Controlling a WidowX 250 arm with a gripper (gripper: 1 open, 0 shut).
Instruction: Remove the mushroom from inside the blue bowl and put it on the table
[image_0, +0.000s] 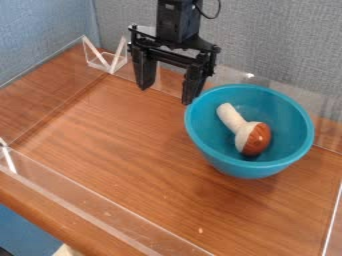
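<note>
Nothing is done yet: the small brown-capped, cream-stemmed toy mushroom (246, 129) lies inside the glossy teal-blue plastic bowl (214, 143) on the reddish wood-grain counter (107, 120). The black gripper (171, 84) hangs behind the bowl's far rim, jaws spread wide and empty. Grasp, lift and placement all remain.

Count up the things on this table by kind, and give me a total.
Bowls: 1, the blue bowl.
Mushrooms: 1, the mushroom, lying inside the bowl.
Total: 2 things on the table.
</note>
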